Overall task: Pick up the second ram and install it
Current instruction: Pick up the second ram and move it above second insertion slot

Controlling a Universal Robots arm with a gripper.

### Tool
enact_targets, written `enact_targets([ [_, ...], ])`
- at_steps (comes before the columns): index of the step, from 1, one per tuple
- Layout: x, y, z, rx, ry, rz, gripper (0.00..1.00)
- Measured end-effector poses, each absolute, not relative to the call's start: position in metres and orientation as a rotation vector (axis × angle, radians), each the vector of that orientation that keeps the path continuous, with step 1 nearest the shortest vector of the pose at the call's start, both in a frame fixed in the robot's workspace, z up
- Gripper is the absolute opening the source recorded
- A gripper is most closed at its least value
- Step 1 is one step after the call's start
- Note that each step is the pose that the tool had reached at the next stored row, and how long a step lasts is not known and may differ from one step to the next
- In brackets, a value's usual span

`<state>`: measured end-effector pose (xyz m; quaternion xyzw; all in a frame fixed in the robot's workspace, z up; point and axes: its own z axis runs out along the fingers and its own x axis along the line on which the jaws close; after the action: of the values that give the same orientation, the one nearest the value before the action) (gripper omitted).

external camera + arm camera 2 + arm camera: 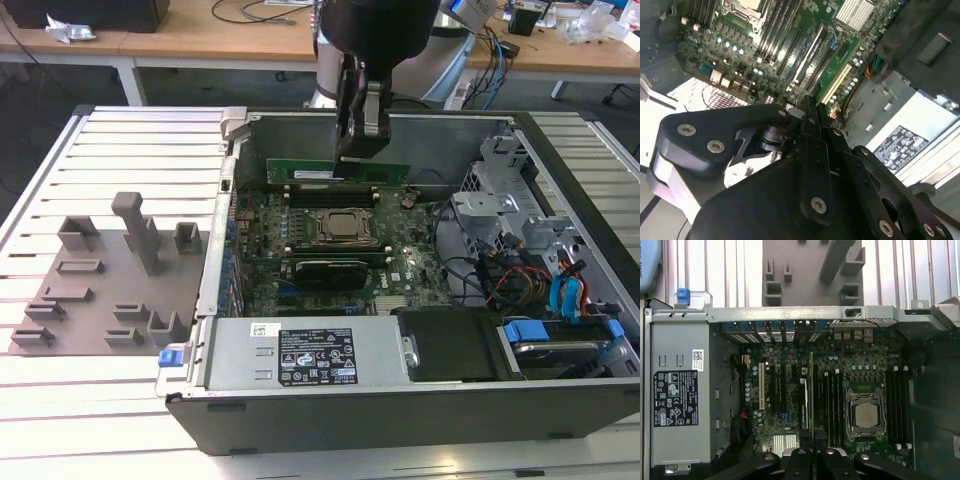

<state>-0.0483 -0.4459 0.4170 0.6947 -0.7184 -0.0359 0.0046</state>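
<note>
Second ram [385, 168] hangs in the air above the motherboard [400, 270], clamped at about mid-length in the gripper [356, 152]; the jaws are closed on its upper edge, one finger on each face. In the exterior view it shows as a long green strip on the side of the processor socket [345, 228] away from the power supply [300, 355], level and running the same way as the socket's long side. In the first wrist view it is seen edge-on, a thin line [811, 390] reaching out from the gripper [811, 440]; there it lies parallel to the black memory slots [832, 400] that flank the processor socket [866, 412]. Which slot sits directly beneath it I cannot tell; no contact with any slot shows.

The step in hand looks like carrying and lining up the stick over its slot. To do that well, the board should stay level and square to the slot, lower edge centred over the groove rather than on a slot wall; the central grip helps keep both ends at equal height. Any tilt along its length would likely seat one end first and jam; the white end clips need to stand open.
</note>
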Motion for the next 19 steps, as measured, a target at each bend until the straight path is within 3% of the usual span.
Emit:
enact_targets([
  [8, -0.032, -0.405, 0.403, 2.175, -2.249, -0.115, 0.13],
  [19, -0.024, -0.397, 0.382, 2.174, -2.249, -0.118, 0.13],
])
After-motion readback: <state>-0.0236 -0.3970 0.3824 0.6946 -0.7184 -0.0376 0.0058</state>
